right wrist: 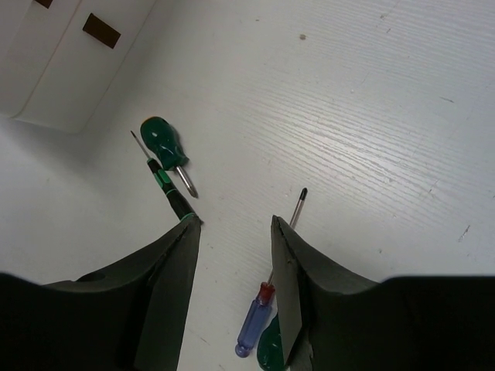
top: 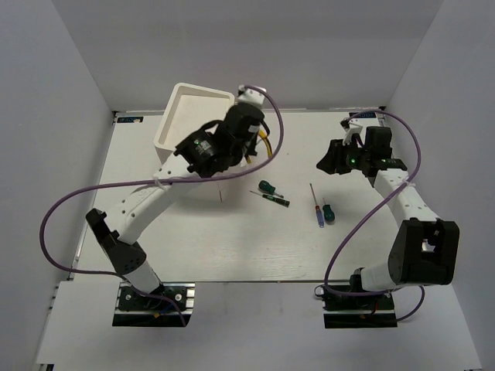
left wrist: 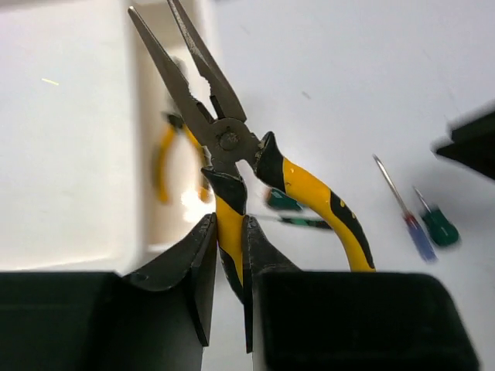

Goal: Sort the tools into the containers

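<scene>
My left gripper (top: 257, 141) (left wrist: 230, 232) is shut on one handle of yellow-and-black long-nose pliers (left wrist: 232, 139) (top: 267, 144), held in the air beside the open white drawer (top: 172, 116) (left wrist: 93, 139) of the cabinet. A second pair of pliers (left wrist: 164, 154) lies in that drawer. On the table lie a stubby green screwdriver (top: 267, 187) (right wrist: 162, 137), a thin green-and-black one (top: 275, 199) (right wrist: 167, 185), a blue one (top: 317, 210) (right wrist: 255, 325) and another stubby green one (top: 329, 212) (right wrist: 271, 352). My right gripper (top: 329, 161) (right wrist: 236, 232) is open and empty above the blue screwdriver.
The white cabinet (right wrist: 69, 62) stands at the back left, partly under my left arm. White walls enclose the table on three sides. A purple cable loops out from each arm.
</scene>
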Action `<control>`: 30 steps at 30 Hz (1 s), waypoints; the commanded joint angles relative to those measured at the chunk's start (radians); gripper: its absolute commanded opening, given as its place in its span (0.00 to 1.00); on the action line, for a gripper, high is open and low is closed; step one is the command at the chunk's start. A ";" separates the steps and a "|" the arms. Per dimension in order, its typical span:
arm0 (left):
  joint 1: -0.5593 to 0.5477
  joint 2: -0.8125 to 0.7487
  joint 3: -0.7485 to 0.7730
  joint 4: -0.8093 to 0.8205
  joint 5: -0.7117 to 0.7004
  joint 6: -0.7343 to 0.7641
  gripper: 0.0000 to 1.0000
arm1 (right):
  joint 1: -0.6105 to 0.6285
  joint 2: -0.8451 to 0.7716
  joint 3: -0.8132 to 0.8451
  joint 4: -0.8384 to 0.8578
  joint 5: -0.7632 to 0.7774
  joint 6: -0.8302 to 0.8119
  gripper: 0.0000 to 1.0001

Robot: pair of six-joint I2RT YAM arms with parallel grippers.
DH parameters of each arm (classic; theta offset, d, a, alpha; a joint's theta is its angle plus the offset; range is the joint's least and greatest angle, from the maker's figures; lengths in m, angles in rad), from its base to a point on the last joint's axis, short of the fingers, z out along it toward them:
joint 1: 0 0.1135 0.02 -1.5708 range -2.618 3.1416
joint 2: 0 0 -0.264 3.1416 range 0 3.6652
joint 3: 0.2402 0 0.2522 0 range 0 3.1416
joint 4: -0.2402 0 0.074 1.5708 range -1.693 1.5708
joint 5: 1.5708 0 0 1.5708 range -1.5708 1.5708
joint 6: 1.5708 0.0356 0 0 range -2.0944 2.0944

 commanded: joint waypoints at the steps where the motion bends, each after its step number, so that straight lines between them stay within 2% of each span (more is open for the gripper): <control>1: 0.073 0.012 0.120 -0.020 -0.179 0.089 0.00 | -0.008 -0.039 -0.007 0.004 -0.025 -0.013 0.48; 5: 0.128 0.132 0.262 -0.086 -0.285 0.226 0.00 | -0.005 -0.043 -0.026 0.015 -0.031 -0.007 0.48; 8: 0.151 0.224 0.325 -0.067 -0.310 0.318 0.00 | -0.008 -0.048 -0.038 0.018 -0.037 0.002 0.48; 14: 0.160 0.285 0.317 0.051 -0.336 0.458 0.00 | -0.043 -0.062 -0.063 0.019 -0.038 0.016 0.46; 30: 0.160 0.337 0.277 0.106 -0.414 0.504 0.00 | -0.062 -0.051 -0.076 0.038 -0.054 0.027 0.46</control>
